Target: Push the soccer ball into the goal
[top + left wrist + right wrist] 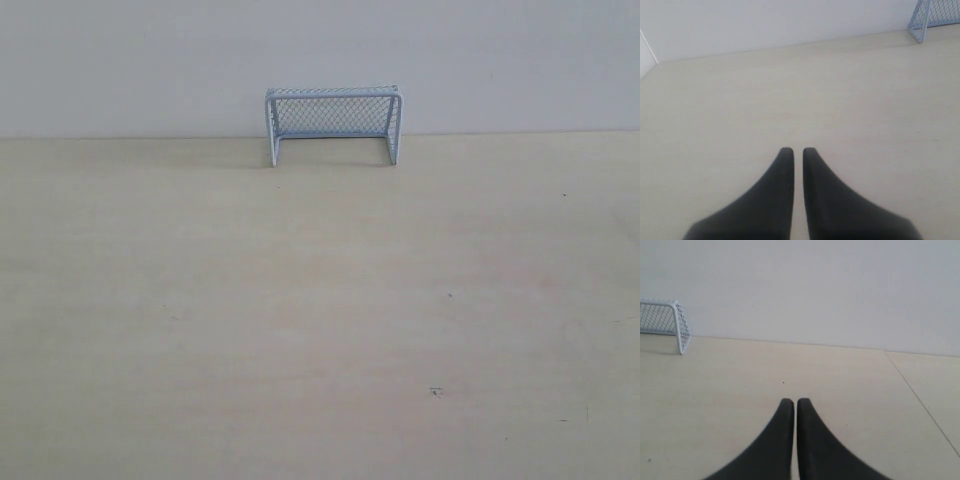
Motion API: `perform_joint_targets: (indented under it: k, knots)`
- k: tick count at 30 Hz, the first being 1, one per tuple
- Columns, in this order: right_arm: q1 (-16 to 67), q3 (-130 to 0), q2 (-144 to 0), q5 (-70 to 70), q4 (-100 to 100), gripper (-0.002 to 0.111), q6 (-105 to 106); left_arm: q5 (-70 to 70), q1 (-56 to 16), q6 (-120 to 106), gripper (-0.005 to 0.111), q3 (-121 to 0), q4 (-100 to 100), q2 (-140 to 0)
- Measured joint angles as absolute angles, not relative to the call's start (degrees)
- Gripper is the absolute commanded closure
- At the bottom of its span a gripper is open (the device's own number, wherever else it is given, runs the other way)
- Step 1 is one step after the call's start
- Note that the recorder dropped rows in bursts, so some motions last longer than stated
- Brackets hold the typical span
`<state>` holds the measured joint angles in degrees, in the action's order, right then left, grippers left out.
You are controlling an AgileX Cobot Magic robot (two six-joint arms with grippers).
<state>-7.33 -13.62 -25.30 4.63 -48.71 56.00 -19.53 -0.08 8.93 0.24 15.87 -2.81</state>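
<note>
The pale blue-grey goal (333, 124) stands at the table's far edge against the white wall, mouth facing forward. Part of the goal (934, 17) shows in a corner of the left wrist view, and the goal (665, 322) also appears at the side of the right wrist view. The soccer ball is out of view in every frame. My left gripper (794, 150) is shut, dark fingers nearly touching, nothing between them. My right gripper (792, 401) is shut too, over bare table. Neither gripper appears in the exterior view.
The light wooden table (320, 320) spreads from the wall to the front. A seam in the table (920, 395) runs diagonally in the right wrist view. A side wall corner (647, 52) shows in the left wrist view.
</note>
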Motion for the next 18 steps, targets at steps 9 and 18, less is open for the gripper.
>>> perform_joint_targets:
  k: [9, 18]
  knots:
    - [-7.33, -7.82, -19.36, 3.44, -48.83, 0.108, 53.20, -19.53, -0.08, 8.93, 0.100, 0.24, 15.87, -2.81]
    - [-7.33, -2.59, -13.53, 2.20, -49.04, 0.108, 52.42, -19.53, -0.08, 8.93, 0.100, 0.24, 15.87, -2.81]
